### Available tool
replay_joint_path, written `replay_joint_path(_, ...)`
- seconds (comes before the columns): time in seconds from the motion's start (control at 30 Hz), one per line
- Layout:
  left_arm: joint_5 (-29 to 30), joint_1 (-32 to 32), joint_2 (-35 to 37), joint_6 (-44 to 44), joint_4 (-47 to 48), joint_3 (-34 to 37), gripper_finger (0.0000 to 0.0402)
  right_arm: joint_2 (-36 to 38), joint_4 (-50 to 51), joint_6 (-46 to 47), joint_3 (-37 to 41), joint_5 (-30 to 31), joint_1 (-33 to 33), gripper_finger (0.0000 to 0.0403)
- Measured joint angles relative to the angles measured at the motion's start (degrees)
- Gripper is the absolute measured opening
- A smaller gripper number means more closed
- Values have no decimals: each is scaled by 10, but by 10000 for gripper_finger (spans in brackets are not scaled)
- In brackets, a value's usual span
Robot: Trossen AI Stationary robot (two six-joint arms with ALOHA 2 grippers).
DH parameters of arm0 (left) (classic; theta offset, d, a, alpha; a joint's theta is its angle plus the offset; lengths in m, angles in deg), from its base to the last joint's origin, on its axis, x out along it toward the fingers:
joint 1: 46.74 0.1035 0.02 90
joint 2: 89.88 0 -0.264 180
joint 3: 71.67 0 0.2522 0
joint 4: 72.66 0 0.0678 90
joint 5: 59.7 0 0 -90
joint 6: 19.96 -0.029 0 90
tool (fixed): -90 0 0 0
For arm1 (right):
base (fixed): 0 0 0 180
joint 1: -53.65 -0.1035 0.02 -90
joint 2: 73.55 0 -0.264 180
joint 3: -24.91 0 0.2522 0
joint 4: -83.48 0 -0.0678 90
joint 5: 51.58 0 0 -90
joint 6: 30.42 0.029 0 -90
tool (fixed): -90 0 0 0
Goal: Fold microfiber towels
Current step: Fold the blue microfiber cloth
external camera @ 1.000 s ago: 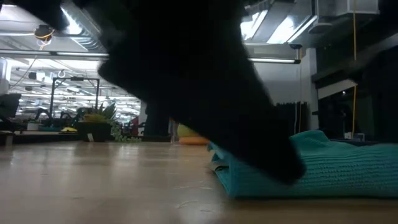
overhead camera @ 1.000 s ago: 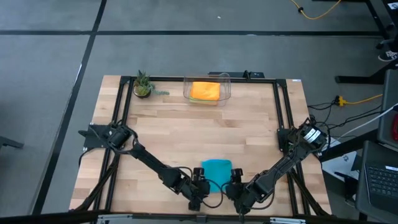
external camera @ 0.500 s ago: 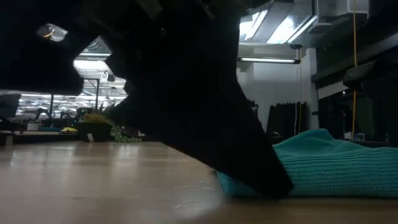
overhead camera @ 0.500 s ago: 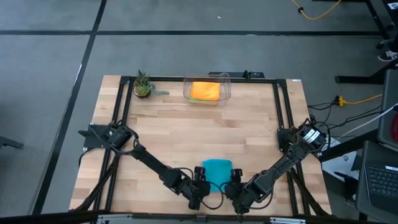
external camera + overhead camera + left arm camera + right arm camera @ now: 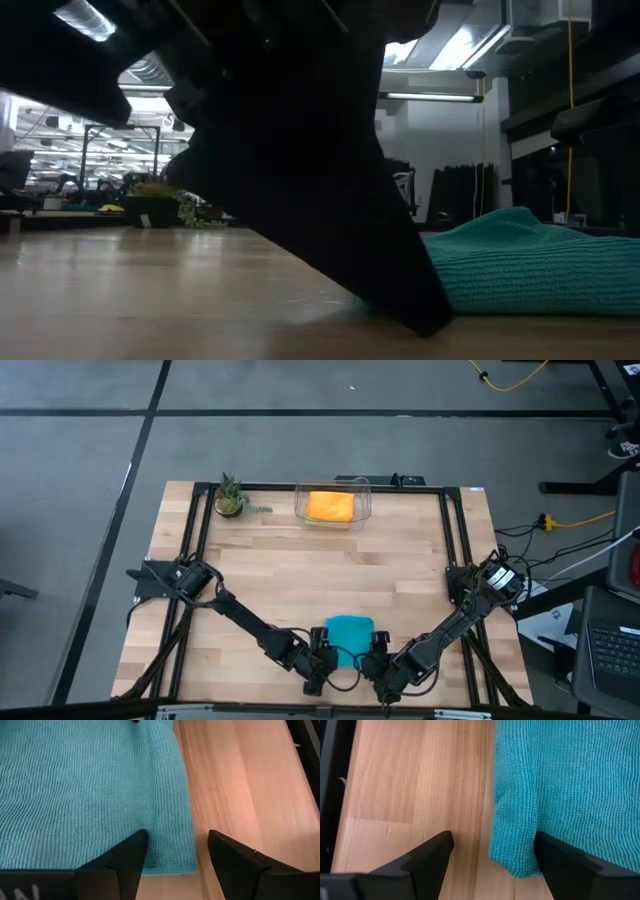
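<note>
From above, a teal towel, a soft rectangle, lies flat near the front edge of the pale butcher-block table. The left gripper and right gripper sit at its two front corners. An orange towel rests in a clear bin at the back.

At table height, the ribbed teal knit mounds low on the wood beside a dark arm.

The left wrist view shows splayed fingers straddling a hemmed corner, empty.

The right wrist view shows wide fingers flanking the rounded corner, gripping nothing
</note>
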Motion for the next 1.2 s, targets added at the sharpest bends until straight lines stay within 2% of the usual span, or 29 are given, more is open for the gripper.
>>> replay_joint_path(0.2,-8,1,-1,-12,10,0,197,0,0,0,0,5,0,287)
replay_joint_path(0.4,10,1,-9,-24,12,1,138,-2,-6,0,0,27,0,285)
replay_joint_path(0.5,16,0,-15,-24,12,0,104,-2,-9,2,0,32,-1,271)
replay_joint_path(0.7,20,1,-16,-24,10,1,49,-3,-14,2,0,42,-1,192)
replay_joint_path(0.87,-4,2,-16,-23,1,2,8,-5,-12,28,0,61,0,91)
replay_joint_path(0.97,-8,2,-12,-18,1,3,6,-5,-7,31,0,57,1,25)
replay_joint_path(1.2,-30,-1,13,-6,5,6,2,-4,0,74,-6,28,3,11)
